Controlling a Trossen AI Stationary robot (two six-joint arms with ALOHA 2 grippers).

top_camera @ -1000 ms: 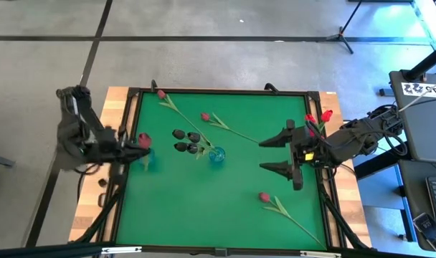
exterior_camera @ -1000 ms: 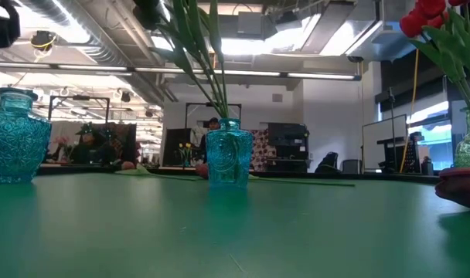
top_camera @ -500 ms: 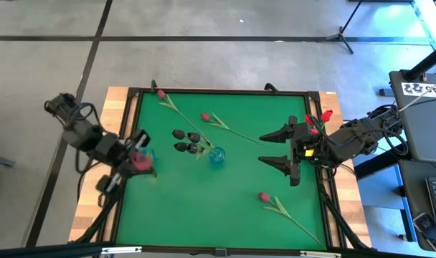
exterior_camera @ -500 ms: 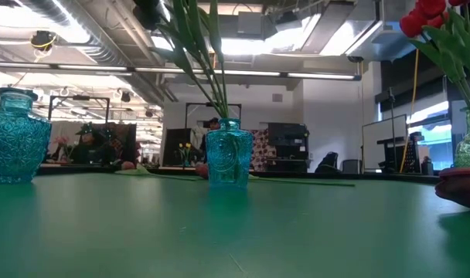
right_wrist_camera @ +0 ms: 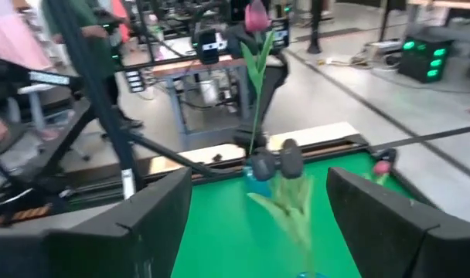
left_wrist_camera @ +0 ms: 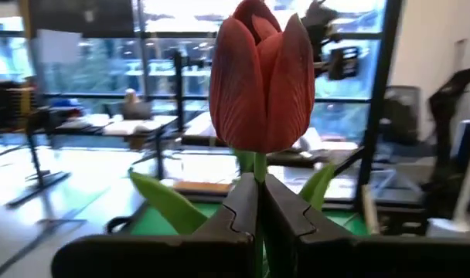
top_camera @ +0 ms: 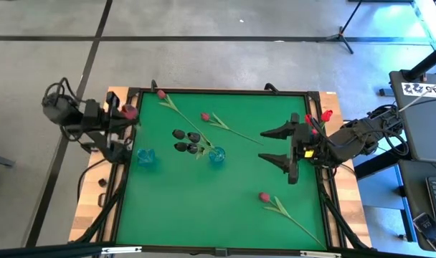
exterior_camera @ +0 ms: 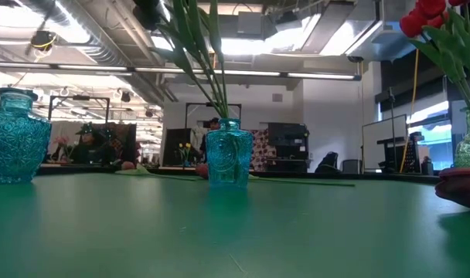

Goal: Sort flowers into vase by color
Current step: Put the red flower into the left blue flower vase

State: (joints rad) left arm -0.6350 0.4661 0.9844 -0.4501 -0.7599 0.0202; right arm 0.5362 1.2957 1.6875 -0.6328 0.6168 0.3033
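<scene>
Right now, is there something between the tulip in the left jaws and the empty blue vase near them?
Nothing visible. The left gripper holds the pinkish-red tulip at the table's left edge, and the empty vase stands apart on bare green mat.

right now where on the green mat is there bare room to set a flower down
The near-left of the green mat is bare, from the left vase and centre vase to the near edge. Also bare between the centre vase and the right gripper. The far half is crowded with loose tulips.
</scene>
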